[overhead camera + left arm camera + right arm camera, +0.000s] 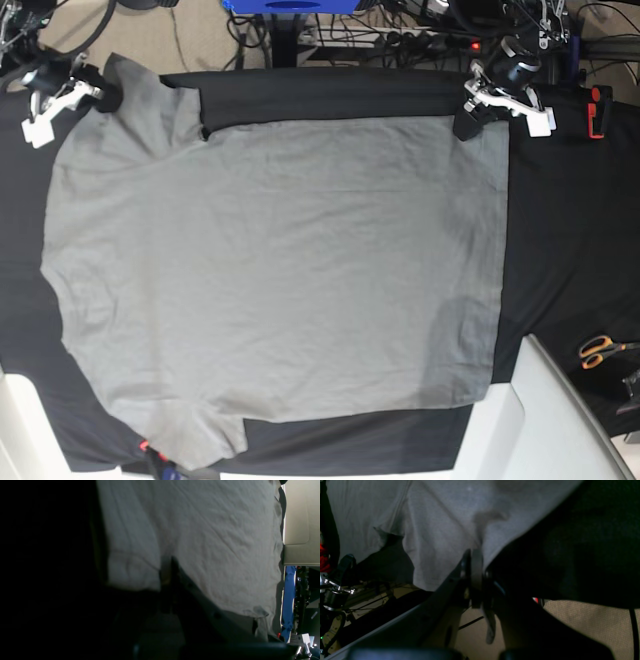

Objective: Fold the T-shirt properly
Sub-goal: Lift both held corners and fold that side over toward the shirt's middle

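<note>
Base view: both grippers, L (468, 118) & R (100, 97), clamp T-shirt (280, 270) far-edge corners.

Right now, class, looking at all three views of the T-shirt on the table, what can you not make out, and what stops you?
- T-shirt collar and label: no view shows them.
- Left gripper, left wrist view: dark and blurred against the cloth.
- Right gripper, right wrist view: the fabric pinched inside is hidden by the shut jaws.
- Bottom sleeve, base view: cut off by the frame edge.
- Scissors, base view: too small for detail.
</note>
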Available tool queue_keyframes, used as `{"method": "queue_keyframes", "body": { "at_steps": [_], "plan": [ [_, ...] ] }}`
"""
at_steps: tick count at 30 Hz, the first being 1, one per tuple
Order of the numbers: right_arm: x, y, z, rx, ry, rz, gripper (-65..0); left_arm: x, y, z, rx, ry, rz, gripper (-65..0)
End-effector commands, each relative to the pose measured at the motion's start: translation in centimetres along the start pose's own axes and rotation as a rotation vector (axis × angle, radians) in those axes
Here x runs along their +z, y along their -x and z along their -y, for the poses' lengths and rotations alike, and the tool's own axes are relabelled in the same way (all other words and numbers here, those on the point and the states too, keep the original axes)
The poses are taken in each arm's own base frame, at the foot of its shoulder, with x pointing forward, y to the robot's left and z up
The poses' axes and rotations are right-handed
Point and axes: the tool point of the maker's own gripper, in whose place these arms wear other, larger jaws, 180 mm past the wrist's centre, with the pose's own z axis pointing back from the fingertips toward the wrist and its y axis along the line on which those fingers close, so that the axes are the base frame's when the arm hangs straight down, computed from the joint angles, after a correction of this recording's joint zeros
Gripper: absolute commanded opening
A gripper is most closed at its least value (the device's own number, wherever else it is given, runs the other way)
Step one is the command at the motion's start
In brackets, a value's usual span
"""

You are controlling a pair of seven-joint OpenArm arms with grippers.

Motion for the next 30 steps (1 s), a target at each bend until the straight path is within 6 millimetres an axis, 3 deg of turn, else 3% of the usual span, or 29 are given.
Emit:
{"method": "queue_keyframes", "body": {
  "at_steps": [1, 3, 6, 9, 16, 20, 23, 30],
  "plan": [
    [0.6, 0.1, 0.7, 0.011, 0.031, -0.024, -64.7, 0.6, 1.1, -1.0, -0.022, -0.038, -0.063, -65.0],
    [0.8, 0.3, 0.6, 0.024, 0.034, -0.049, -64.8, 0.8, 0.7, -1.4, -0.037, -0.048, -0.065, -65.0],
    [2.0, -1.1, -0.2, 0.099, 0.058, -0.028, -64.8, 1.7, 0.7, -1.5, -0.057, -0.054, -0.066, -65.0],
    [3.1, -1.7, -1.2, 0.154, 0.078, -0.020, -64.7, 2.7, 0.0, -0.7, -0.103, -0.051, -0.049, -65.0],
    [3.4, -4.1, -3.1, 0.227, 0.078, -0.011, -64.7, 3.6, -3.5, 1.2, -0.164, -0.090, 0.033, -65.0],
    [3.1, -6.4, -4.2, 0.255, 0.061, 0.011, -64.7, 2.8, -5.7, 2.0, -0.171, -0.097, 0.077, -65.0],
    [2.9, -8.3, -5.0, 0.274, 0.049, 0.032, -64.7, 1.5, -6.2, 3.0, -0.176, -0.078, 0.033, -65.0],
    [0.8, -11.4, -6.0, 0.233, -0.031, 0.040, -64.7, -0.8, -8.9, 5.7, -0.190, -0.025, 0.039, -65.0]
  ]
}}
